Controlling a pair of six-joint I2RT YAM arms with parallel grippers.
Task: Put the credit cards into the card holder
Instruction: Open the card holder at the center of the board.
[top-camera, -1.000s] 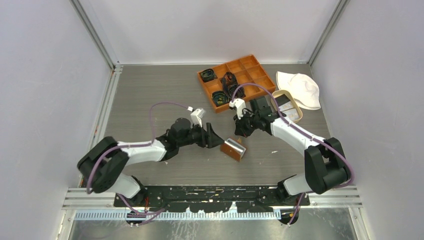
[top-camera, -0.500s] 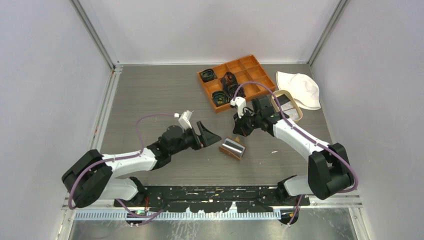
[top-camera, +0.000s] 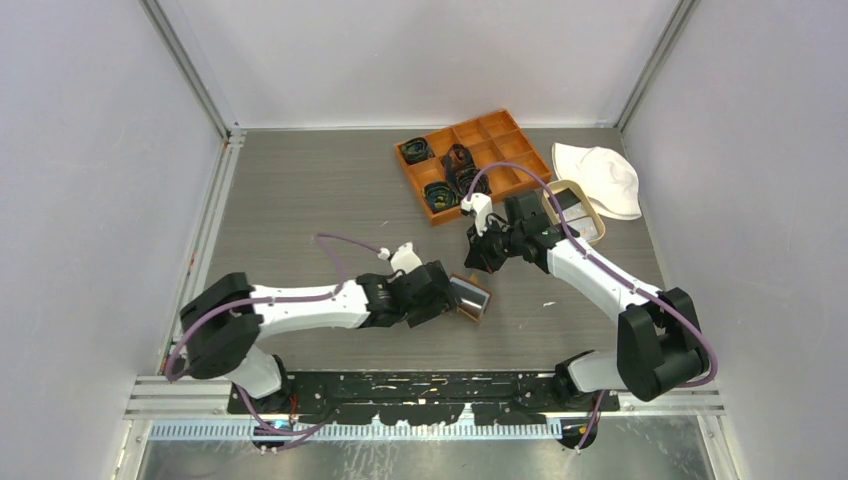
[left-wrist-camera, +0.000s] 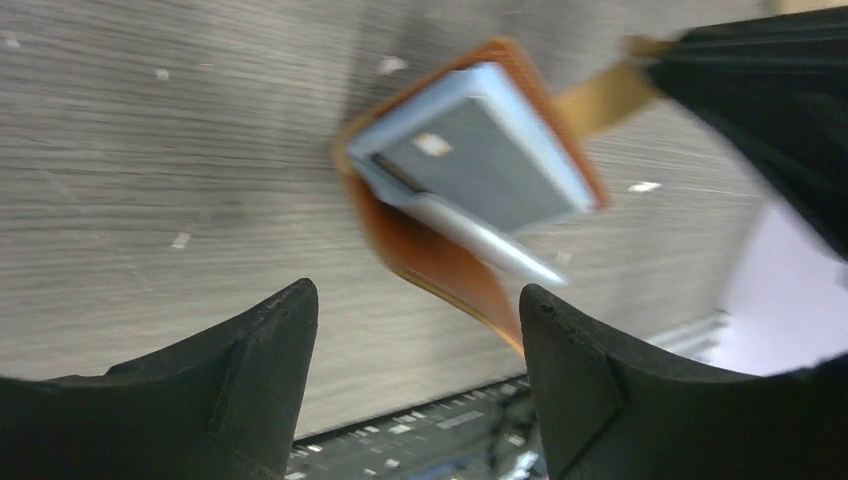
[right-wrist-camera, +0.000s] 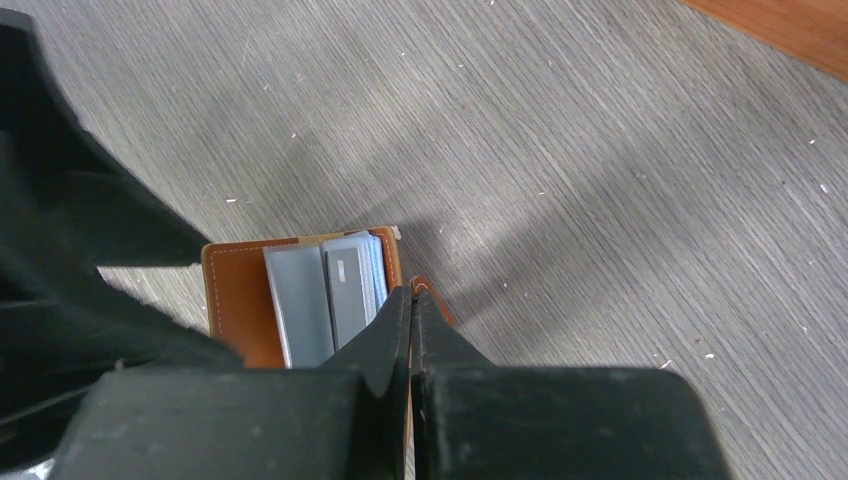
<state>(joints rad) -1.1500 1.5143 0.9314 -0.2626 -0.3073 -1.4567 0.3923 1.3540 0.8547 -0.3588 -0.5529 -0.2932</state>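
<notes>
Left gripper (left-wrist-camera: 415, 300), jaws spread wide and empty, sits low beside the card holder (left-wrist-camera: 420, 260) held above the table (left-wrist-camera: 150, 150), probably to steady it. The holder hangs open with pale credit cards (left-wrist-camera: 480, 160) stacked inside. Beyond it, the right gripper (right-wrist-camera: 411, 300) is clamped, apparently on the strap (left-wrist-camera: 600, 98), to hold the holder splayed.

The card holder (left-wrist-camera: 440, 265) hangs above the worktop (top-camera: 300, 200) just ahead of the left fingers (left-wrist-camera: 262, 350), facing the gap between them. The credit cards (left-wrist-camera: 485, 165) are stacked on top of it. Its far side meets the tips of the right fingers (right-wrist-camera: 385, 340). From those tips, the cards lie just ahead and to the left.
</notes>
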